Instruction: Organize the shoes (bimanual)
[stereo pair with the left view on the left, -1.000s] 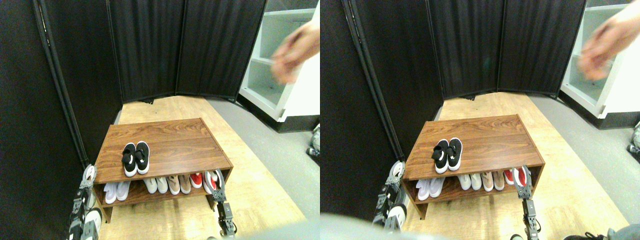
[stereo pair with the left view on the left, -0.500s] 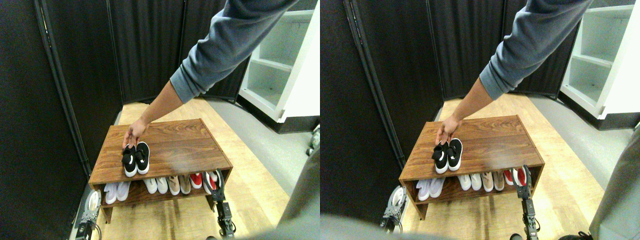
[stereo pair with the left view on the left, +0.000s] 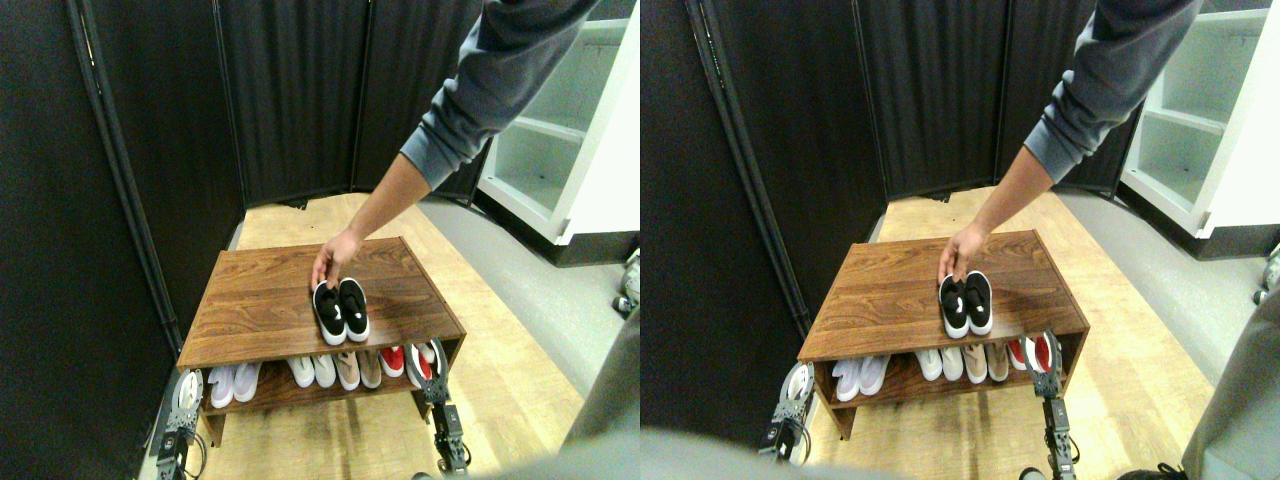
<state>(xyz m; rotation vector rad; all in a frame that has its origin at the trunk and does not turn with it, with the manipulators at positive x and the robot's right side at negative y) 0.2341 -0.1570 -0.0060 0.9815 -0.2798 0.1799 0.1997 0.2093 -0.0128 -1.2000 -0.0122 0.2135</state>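
The shoes, a black pair with white soles, stand side by side on the wooden rack's top, right of its middle and near the front edge. A person's hand rests on their heels, the grey-sleeved arm reaching in from the upper right. My left gripper hangs low beside the rack's left front corner, well away from the shoes. My right gripper sits at the rack's right front corner, level with the lower shelf and below the shoes.
The lower shelf holds a white pair, white and beige shoes and red shoes. Black curtains close off the back and left. A white shelving unit stands at the right.
The person's hand came in, took the black shoes by the heels and slid them from the left of the rack top to right of its middle. My left manipulator has dropped lower.
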